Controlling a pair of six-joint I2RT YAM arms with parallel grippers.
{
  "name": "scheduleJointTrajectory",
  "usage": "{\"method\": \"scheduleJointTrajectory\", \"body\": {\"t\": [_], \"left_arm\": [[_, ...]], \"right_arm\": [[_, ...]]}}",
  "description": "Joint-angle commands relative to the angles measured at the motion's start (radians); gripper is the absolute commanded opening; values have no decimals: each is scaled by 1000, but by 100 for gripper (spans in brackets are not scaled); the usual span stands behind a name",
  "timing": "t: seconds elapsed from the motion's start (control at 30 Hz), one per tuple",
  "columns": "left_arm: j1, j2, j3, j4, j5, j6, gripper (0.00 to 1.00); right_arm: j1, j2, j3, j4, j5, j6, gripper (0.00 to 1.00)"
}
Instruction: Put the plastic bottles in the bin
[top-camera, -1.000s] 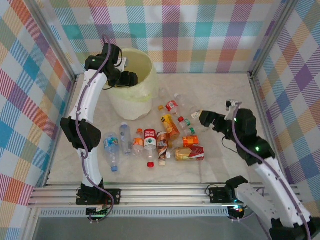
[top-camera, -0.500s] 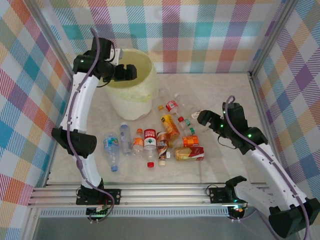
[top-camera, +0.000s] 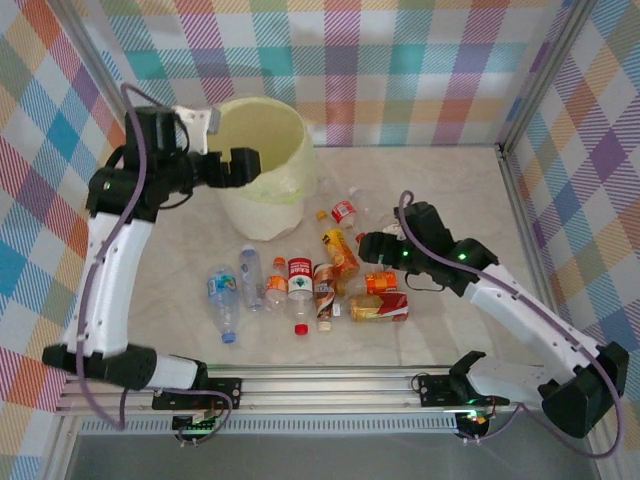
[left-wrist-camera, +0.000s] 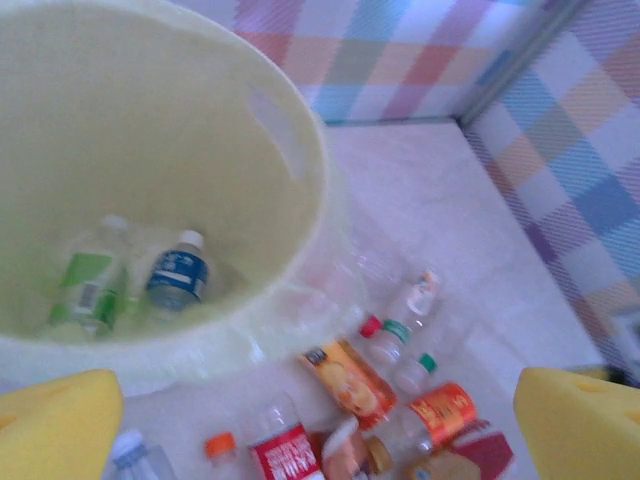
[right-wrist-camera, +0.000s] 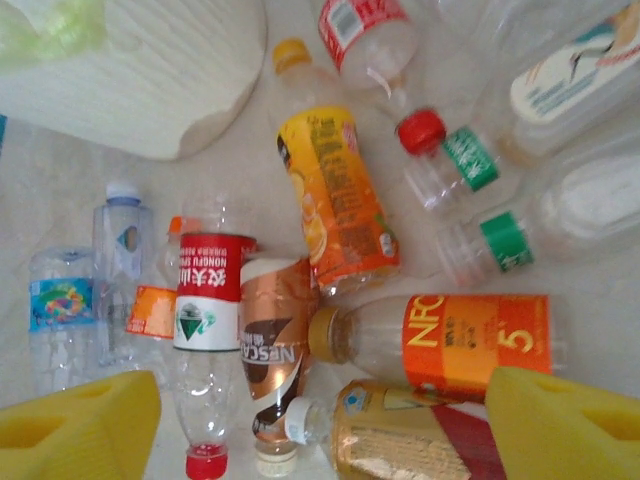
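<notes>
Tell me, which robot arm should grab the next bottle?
Right. The right gripper hangs open just above the bottles on the table; the left gripper is up by the bin, away from them.

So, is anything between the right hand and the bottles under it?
Nothing visible does. The right hand hangs open above the brown Nescafe bottle and the orange NFC bottle, both uncovered, though touching each other.

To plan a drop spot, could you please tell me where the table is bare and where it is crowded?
Bare table lies in the far right corner, between the bin and the right wall, and in a strip between the bottles and the near rail. The middle, in front of the bin, is crowded.
</notes>
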Motion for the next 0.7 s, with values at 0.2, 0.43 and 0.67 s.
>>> {"method": "scheduleJointTrajectory", "body": {"t": [0.2,0.43,0.67], "left_arm": [[-7,-379,-516,242,266,-112,100],[-9,-549,-777,292,274,-193,100],[-9,-663,-922,331,379,-160,100]], "right_arm": [[142,186,42,44,3,66,71],[187,318,59,127,-29,104,72],[199,454,114,162,-45,118,71]]}}
